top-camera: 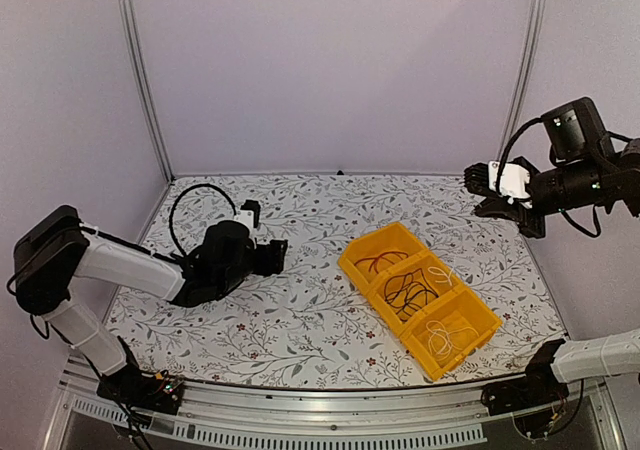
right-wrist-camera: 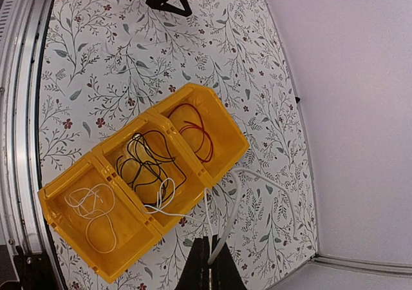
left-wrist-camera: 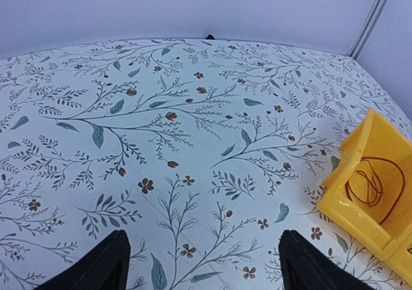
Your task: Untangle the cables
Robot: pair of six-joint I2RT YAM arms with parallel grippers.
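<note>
Right pincer (right-wrist-camera: 210, 267) is clamped on a white cable (right-wrist-camera: 235, 193) trailing from the yellow bin (right-wrist-camera: 228, 134) below it, where red cable (right-wrist-camera: 207, 147) and black cable (right-wrist-camera: 149, 164) lie; I see left pincer (left-wrist-camera: 203, 270) apart.

Floral-patterned tablecloth (top-camera: 300, 310), three joined yellow bins (top-camera: 395, 235) set diagonally at right, pale lilac walls (top-camera: 330, 70), metal corner posts (top-camera: 143, 80)

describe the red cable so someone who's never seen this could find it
On the flowered table stands a slanted row of three yellow bins. The red cable lies looped in the farthest bin of the row; its neighbours hold a black cable and a white cable.
</note>
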